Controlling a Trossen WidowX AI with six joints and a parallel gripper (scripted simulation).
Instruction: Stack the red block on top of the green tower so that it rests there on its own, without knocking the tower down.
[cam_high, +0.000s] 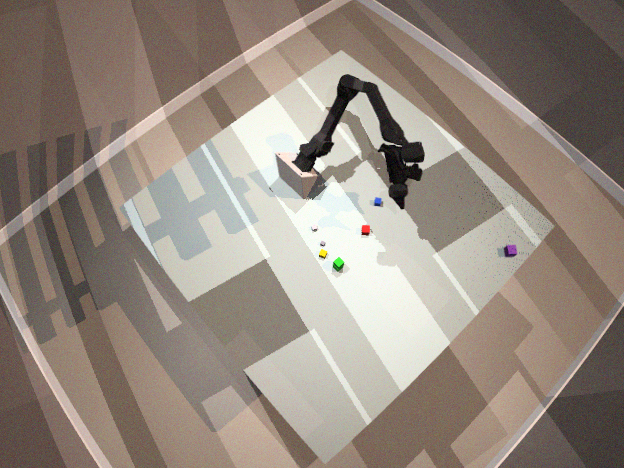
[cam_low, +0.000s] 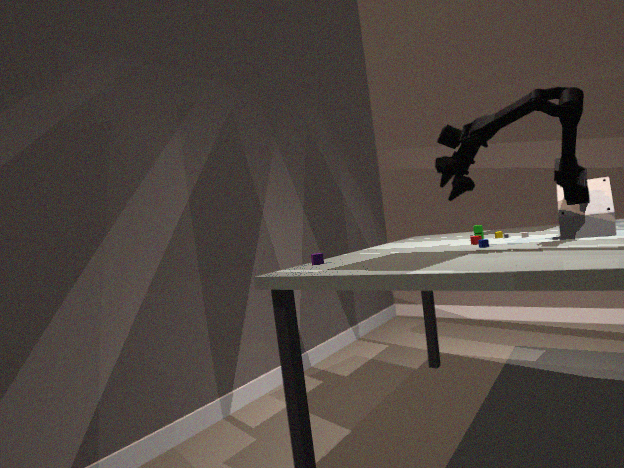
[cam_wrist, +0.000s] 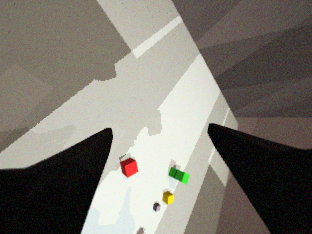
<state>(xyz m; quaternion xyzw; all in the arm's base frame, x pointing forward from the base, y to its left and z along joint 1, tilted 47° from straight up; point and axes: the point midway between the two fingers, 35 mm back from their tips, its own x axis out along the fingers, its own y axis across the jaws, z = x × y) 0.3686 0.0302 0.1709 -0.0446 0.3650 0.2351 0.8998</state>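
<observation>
The red block (cam_high: 365, 230) (cam_low: 475, 240) (cam_wrist: 129, 168) sits on the table, apart from the green tower. The green tower (cam_high: 338, 263) (cam_low: 478, 231) (cam_wrist: 178, 175) stands upright, two green blocks high; in the exterior view the red block partly covers its base. My gripper (cam_low: 446, 192) (cam_wrist: 161, 129) is open and empty, high above the table and tilted downward. In the wrist view the red block shows near the left finger and the tower lies to its right, both below the fingertips. In the top view the fingers are hard to make out.
A blue block (cam_high: 378, 201) (cam_low: 483, 243) lies near the red one, towards the arm's base. A yellow block (cam_high: 323, 253) (cam_low: 498, 234) (cam_wrist: 168, 197) is close beside the tower, with a small grey block (cam_high: 322, 243) (cam_wrist: 156, 206) and a whitish block (cam_high: 314, 228) beyond. A purple block (cam_high: 511, 250) (cam_low: 317, 258) sits near a table corner.
</observation>
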